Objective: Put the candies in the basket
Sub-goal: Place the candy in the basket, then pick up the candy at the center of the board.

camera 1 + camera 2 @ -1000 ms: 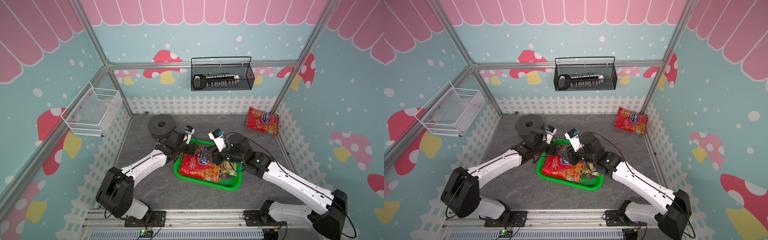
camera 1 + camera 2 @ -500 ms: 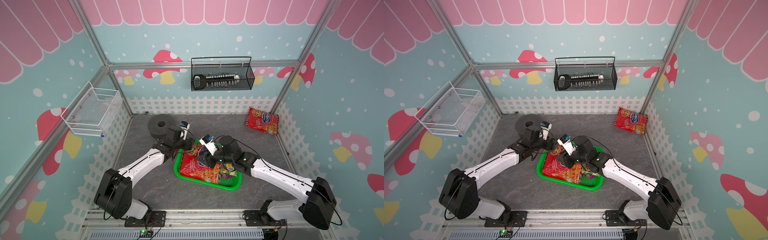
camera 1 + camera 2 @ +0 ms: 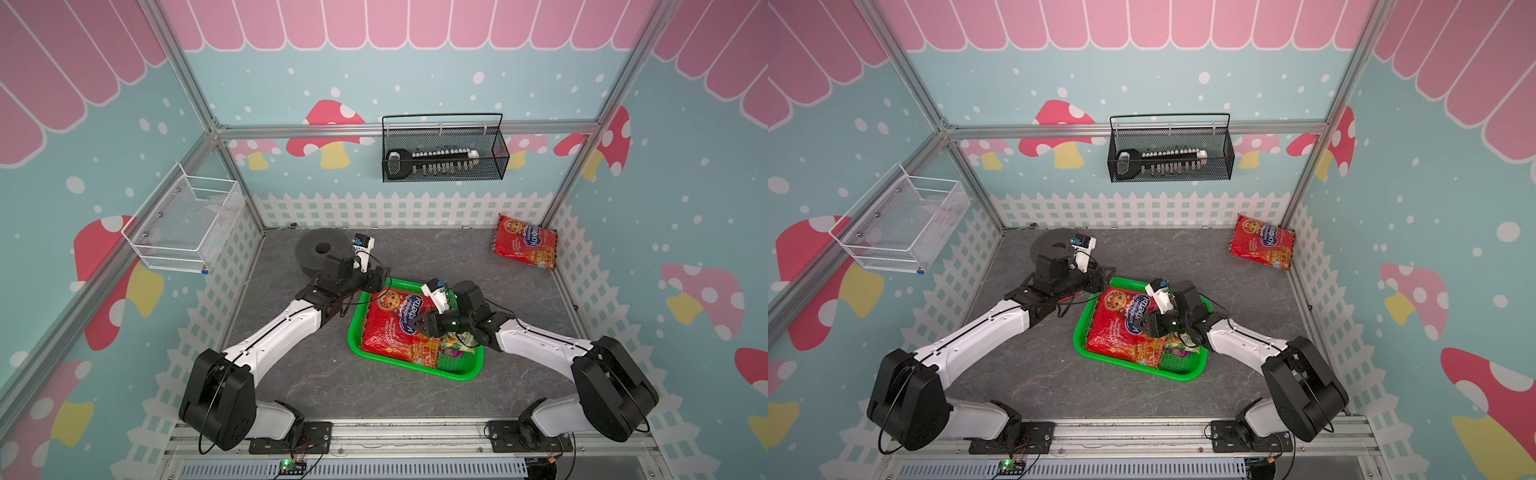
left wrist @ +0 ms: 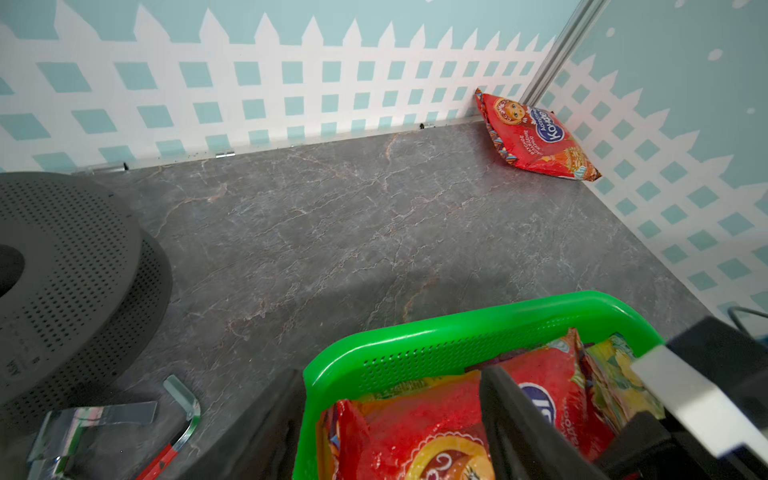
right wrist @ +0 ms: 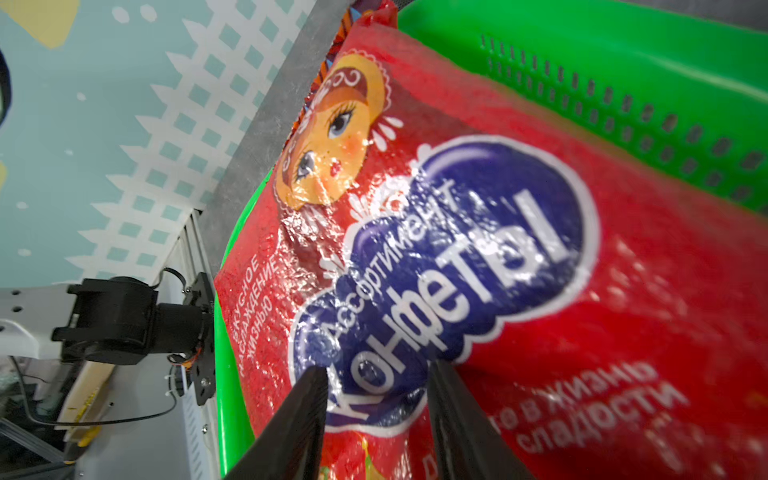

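The green basket (image 3: 461, 376) (image 3: 1183, 376) sits mid-floor. A large red candy bag (image 3: 386, 328) (image 3: 1113, 328) (image 5: 457, 249) lies on top, and a green-yellow bag (image 3: 457, 340) (image 4: 619, 374) peeks out beneath it. My right gripper (image 3: 415, 324) (image 5: 376, 368) is open, its fingertips right at the bag's blue logo. My left gripper (image 3: 380, 282) (image 4: 388, 374) is open at the basket's far left corner. One of its fingers is outside the wall and the other over the red bag (image 4: 415, 415). A second red bag (image 3: 524, 247) (image 3: 1262, 247) (image 4: 536, 137) lies in the back right corner.
A black perforated round object (image 3: 320, 251) (image 4: 62, 270) stands behind the left gripper. A black wire basket (image 3: 444, 153) hangs on the back wall and a white mesh basket (image 3: 187, 224) on the left wall. Small metal pieces (image 4: 178, 415) lie near the left finger.
My right gripper has moved down, lower over the middle of the red bag. The left gripper stays at the basket's corner, its wrist slightly turned.
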Robot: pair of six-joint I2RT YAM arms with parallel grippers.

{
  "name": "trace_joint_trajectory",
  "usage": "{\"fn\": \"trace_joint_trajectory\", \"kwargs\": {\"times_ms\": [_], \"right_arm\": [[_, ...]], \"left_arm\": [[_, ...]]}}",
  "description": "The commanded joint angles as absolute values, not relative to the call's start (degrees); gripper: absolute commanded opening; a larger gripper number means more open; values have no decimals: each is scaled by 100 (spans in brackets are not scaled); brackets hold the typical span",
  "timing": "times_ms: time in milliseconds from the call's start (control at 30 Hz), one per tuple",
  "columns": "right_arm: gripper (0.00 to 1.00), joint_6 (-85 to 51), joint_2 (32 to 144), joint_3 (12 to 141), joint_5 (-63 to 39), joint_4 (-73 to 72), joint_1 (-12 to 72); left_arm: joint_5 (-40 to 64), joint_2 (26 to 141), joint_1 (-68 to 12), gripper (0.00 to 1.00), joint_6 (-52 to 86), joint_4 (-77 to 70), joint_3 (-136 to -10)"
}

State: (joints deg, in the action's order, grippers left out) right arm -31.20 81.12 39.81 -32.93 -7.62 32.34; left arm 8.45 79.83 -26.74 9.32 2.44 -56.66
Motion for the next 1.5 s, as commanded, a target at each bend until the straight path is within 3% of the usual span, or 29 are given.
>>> {"fn": "trace_joint_trajectory", "kwargs": {"times_ms": [0, 100, 333, 533, 667, 867, 933, 1000, 1033, 1200, 1467], "right_arm": [[51, -3380, 7976, 3774, -3444, -533, 3095], [54, -3328, 7824, 4064, -3464, -179, 3010], [60, -2839, 7815, 5650, -2474, 1293, 2651], [63, -2930, 8068, 6143, -1568, 1287, 1772], [66, -2472, 8363, 6282, -426, 1114, 1358], [69, -1694, 8969, 6500, 280, 779, 722], [80, -1444, 9217, 6606, 595, 663, 608], [97, -1213, 9519, 6732, 907, 493, 537], [99, -1024, 9717, 6819, 981, 416, 489], [99, 186, 10791, 7726, 1241, 514, 383], [97, 767, 12427, 9205, 1721, 909, 143]], "left_arm": [[600, 7756, -2864, 70, 750, -200, -5431], [598, 7747, -2898, 70, 868, -445, -5262], [193, 7748, -2904, 72, 1232, -355, -5186], [163, 7582, -2889, 75, 1227, -187, -5185], [-37, 7480, -2873, 76, 1104, -158, -5095], [-356, 7438, -2845, 79, 989, -158, -4989], [-436, 7474, -2834, 79, 990, -158, -4975], [-448, 7525, -2830, 79, 994, -158, -4988], [-427, 7554, -2816, 79, 1009, -158, -5006], [-288, 7633, -2820, 79, 1054, -158, -5088], [-288, 7605, -2811, 79, 1043, -123, -5055]]}}
